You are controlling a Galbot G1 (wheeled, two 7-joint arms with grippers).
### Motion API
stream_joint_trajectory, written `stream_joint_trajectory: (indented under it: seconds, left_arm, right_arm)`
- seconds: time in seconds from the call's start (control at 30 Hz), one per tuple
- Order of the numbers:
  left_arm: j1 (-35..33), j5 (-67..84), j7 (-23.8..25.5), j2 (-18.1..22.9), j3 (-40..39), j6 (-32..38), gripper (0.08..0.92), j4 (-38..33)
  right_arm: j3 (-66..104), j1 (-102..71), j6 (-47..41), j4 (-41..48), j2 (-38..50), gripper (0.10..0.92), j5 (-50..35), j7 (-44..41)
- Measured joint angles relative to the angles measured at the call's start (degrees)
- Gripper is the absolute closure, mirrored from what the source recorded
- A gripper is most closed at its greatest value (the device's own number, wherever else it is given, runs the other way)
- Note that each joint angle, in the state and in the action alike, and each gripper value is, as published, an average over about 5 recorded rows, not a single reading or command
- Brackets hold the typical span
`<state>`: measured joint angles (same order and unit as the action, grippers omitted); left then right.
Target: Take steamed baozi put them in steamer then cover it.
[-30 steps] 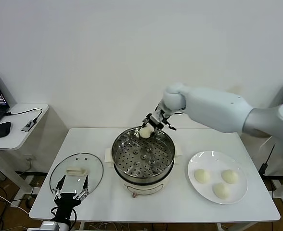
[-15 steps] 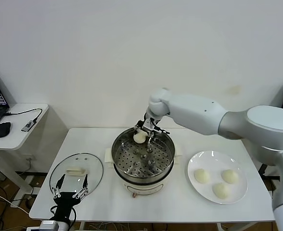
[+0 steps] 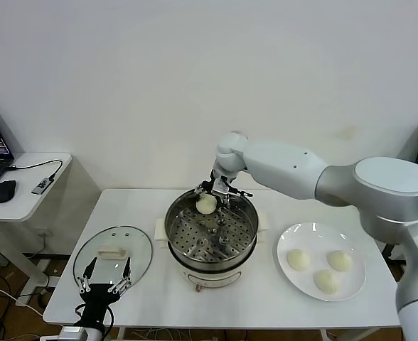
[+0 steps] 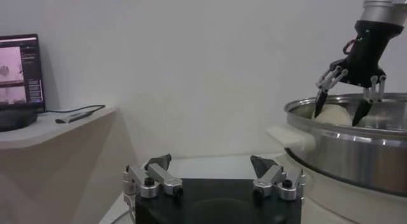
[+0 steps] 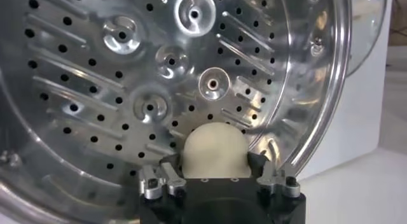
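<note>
— Steel all round your right gripper [image 3: 215, 198]: it hangs inside the steamer [image 3: 212, 234], at the far rim. How are its jaws standing?

— Spread wide, you can see it from the left wrist view, where the two finger sets [image 4: 324, 91] stand apart over the pot's edge. One steamed baozi [image 3: 206, 204] sits between them, but you cannot say the fingers press on it. In your right wrist view the bun [image 5: 213, 150] lies just ahead of the palm, in the gap between the finger bases, resting on the perforated tray where the floor meets the wall.

— So the bun is in the pot?

— Yes, you have it down at the far side of the tray, with the claw straddling it. Moving outward: the rest of the tray shows bare holes and raised studs. To your right of the steamer, the white plate [image 3: 288, 237] carries the other three buns [image 3: 298, 259].

— And your other side?

— The cover [image 3: 114, 253] lies flat on the table [image 3: 266, 300] to your left of the steamer, handle up. Your left gripper [image 3: 104, 283] waits high above the near table edge, over the near part of the lid, jaws wide and holding nothing.
</note>
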<state>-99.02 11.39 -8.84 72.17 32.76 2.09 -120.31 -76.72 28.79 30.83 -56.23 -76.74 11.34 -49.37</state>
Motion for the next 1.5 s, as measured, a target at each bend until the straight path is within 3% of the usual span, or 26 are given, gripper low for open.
stream_joint_trajectory:
  seconds: [0.3,0.7,1.17,1.5]
  left_arm:
    - [-1.0,-0.2,0.0,-0.1,0.0,-0.3,0.177,-1.6]
    - [-1.4,0.4,-0.1,0.6,-0.5,-0.7,0.177,-3.4]
    - [-2.2,0.1,-0.2,0.3,-1.2,-1.0,0.177,-3.8]
    - [-2.0,-0.5,-0.5,0.9,-1.6,-1.7,0.177,-3.7]
  right_arm:
    - [-2.5,6.5,-7.1,-9.1,5.7,0.203,-10.0,-3.4]
    - [-4.2,12.4,-20.0,-21.6,19.7,0.203,-18.8,-7.1]
    - [-3.5,10.3,-37.9,-34.3,41.2,0.203,-19.8,-6.0]
    - [1.4,0.6,-43.7,-35.8,48.4,0.203,-17.7,-4.8]
